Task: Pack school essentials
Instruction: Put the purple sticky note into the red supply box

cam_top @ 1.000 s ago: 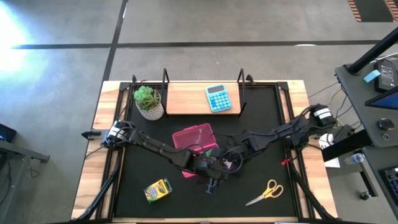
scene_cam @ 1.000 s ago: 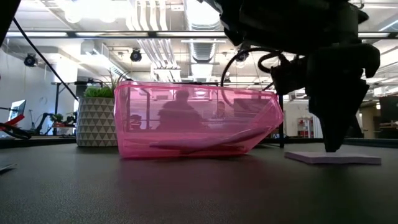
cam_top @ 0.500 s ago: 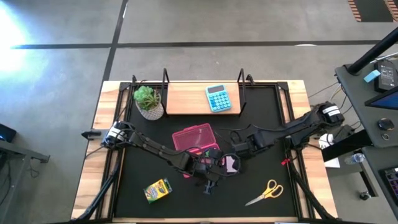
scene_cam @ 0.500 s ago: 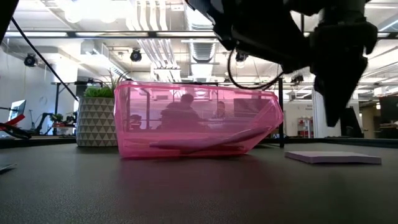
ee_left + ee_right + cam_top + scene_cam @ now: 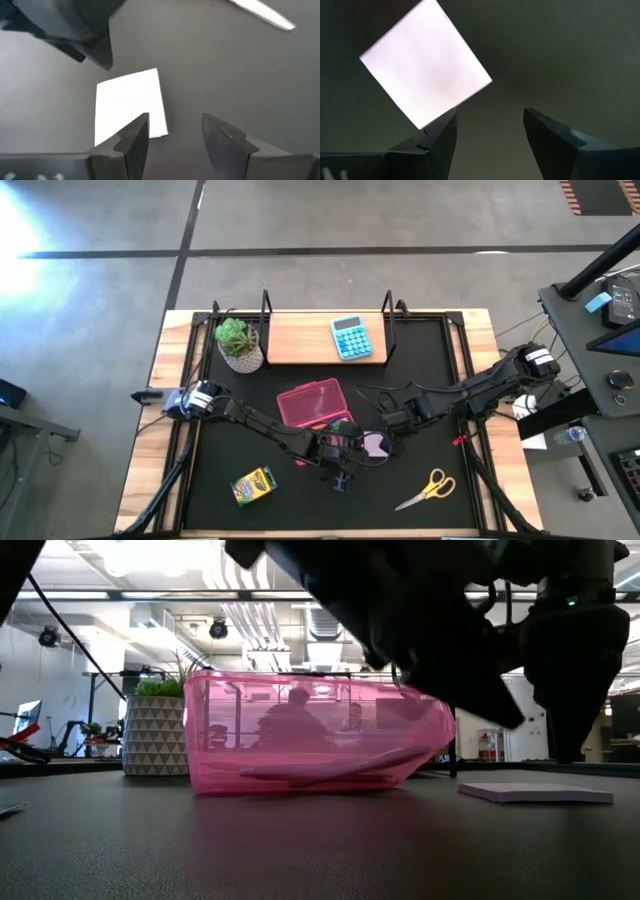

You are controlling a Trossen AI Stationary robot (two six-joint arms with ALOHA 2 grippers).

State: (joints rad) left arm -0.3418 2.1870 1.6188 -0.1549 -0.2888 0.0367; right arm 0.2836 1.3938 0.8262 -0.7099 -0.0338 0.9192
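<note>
A translucent pink plastic case (image 5: 316,404), box-shaped with rounded corners, is taken as landmark on the matte black surface (image 5: 220,450). A thin, flat, pale lilac square pad (image 5: 373,444) is seen lying flat just beside the case's near right corner. The left claw (image 5: 345,452) is held low over the pad's edge, its dark fingers (image 5: 134,137) parted and nothing gripped. The right claw (image 5: 388,432) is held just right of the pad, fingers likewise apart and empty. A yellow-green crayon box (image 5: 253,485) is found nearer than the case, to its left; yellow-handled scissors (image 5: 428,489) with metal blades lie well to its near right.
</note>
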